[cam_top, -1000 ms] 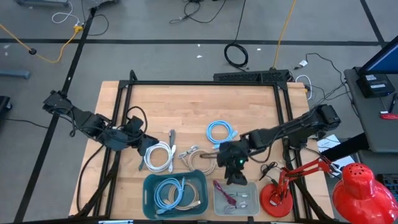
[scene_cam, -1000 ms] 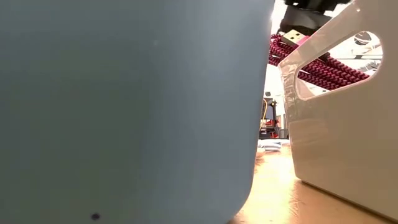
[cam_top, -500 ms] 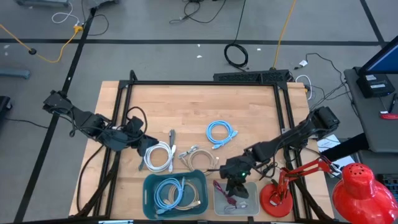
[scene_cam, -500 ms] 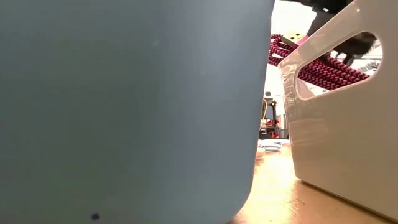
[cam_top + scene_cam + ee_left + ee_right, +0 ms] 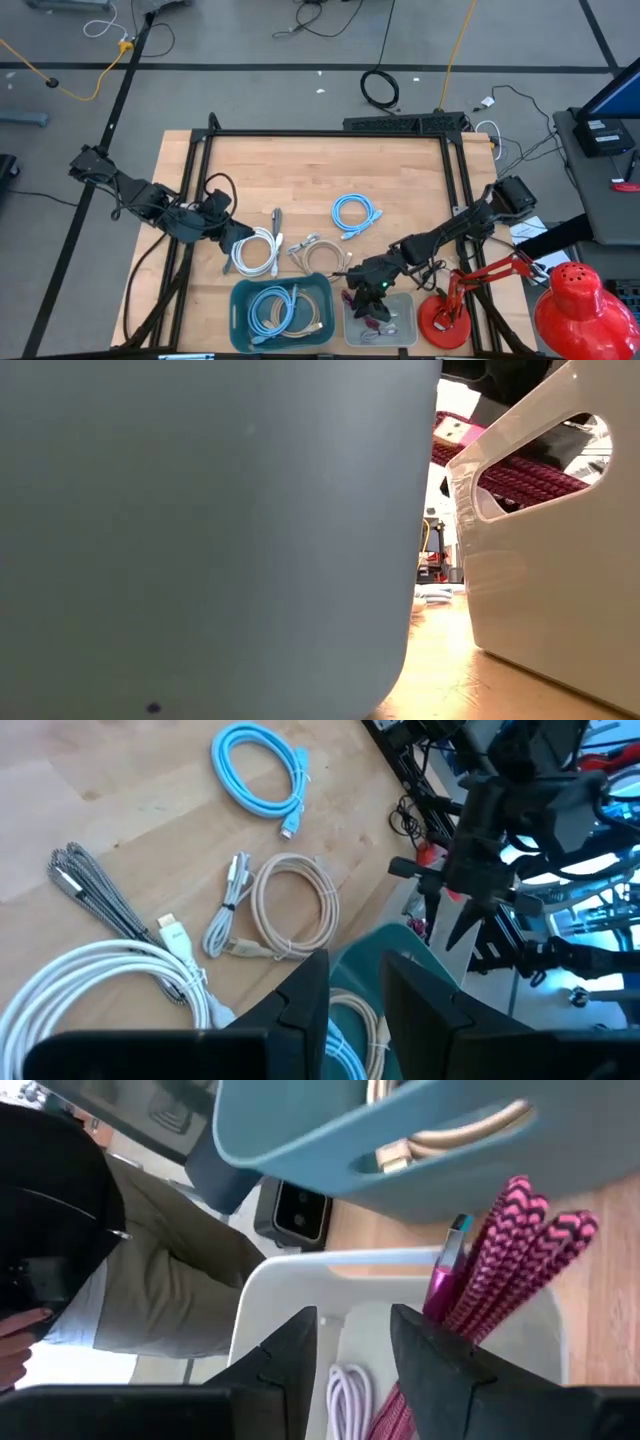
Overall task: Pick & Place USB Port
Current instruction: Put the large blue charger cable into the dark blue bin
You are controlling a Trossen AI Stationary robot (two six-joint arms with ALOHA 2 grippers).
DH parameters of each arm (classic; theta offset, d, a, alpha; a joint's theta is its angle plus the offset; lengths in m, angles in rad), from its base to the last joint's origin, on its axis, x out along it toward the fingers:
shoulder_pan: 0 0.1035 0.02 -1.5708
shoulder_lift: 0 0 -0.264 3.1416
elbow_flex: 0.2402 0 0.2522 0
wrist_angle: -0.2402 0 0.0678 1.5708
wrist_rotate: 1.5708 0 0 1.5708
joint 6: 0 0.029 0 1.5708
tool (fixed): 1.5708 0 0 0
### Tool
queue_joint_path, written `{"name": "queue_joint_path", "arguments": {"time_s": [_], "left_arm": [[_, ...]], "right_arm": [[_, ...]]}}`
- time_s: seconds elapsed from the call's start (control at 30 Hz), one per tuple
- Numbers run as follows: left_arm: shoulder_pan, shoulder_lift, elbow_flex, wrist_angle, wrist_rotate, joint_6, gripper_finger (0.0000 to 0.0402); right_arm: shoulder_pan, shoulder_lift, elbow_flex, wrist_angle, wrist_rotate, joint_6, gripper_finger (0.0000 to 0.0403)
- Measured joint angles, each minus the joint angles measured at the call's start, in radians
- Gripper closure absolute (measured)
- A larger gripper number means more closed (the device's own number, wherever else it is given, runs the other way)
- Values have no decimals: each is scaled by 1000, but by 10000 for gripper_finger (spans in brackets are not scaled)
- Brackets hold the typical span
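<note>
A pink-and-black braided USB cable point(image 5: 520, 1250) with a pink plug point(image 5: 443, 1275) is at my right gripper point(image 5: 355, 1320). That gripper reaches down over the white bin point(image 5: 405, 300) at the table's near edge and is still closing on the cable. In the low view the cable point(image 5: 520, 470) shows through the bin's handle hole, and its plug point(image 5: 460, 432) sticks up above the rim. A pale coiled cable lies in the bin. My left gripper point(image 5: 235, 235) waits at the table's left beside a white coiled cable point(image 5: 255, 250), fingers apart. My right gripper has strands of the braided cable point(image 5: 385, 1415) between its two fingers, slanting down from the far side. The bundle runs out past one finger point(image 5: 440, 1360), which hides the place of contact. The rest of the cable hangs into the white bin, its plug end above the rim.
A teal bin point(image 5: 240, 300) holding blue and beige cables stands left of the white bin. Light-blue point(image 5: 355, 212), beige point(image 5: 325, 258) and grey braided point(image 5: 277, 222) cables lie mid-table. A red lamp base point(image 5: 445, 315) sits right of the white bin. A person point(image 5: 150, 1280) stands beyond the near edge.
My right gripper has moved toward the near edge and down, from behind the white bin to over it. The braided cable has sunk with it, lower behind the bin's rim and handle hole.
</note>
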Motion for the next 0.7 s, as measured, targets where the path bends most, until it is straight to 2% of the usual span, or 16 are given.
{"name": "queue_joint_path", "arguments": {"time_s": [0.1, 0.33, 0.47, 0.6, 0.7], "left_arm": [[0, 0, 0, -3, 17, -6, 309], [0, 0, 0, -3, 25, -8, 309], [0, 0, 0, -3, 24, -6, 309], [0, 0, 0, -3, 25, -2, 309], [0, 0, 0, -3, 24, 7, 309]], "right_arm": [[-7, 25, -5, 36, -3, 0, 289], [-12, 60, -5, 46, -95, 32, 306], [-12, 59, -5, -4, -162, 61, 312], [-12, 44, -5, -76, -278, 121, 312], [-11, 9, -5, -132, -315, 130, 312]]}}
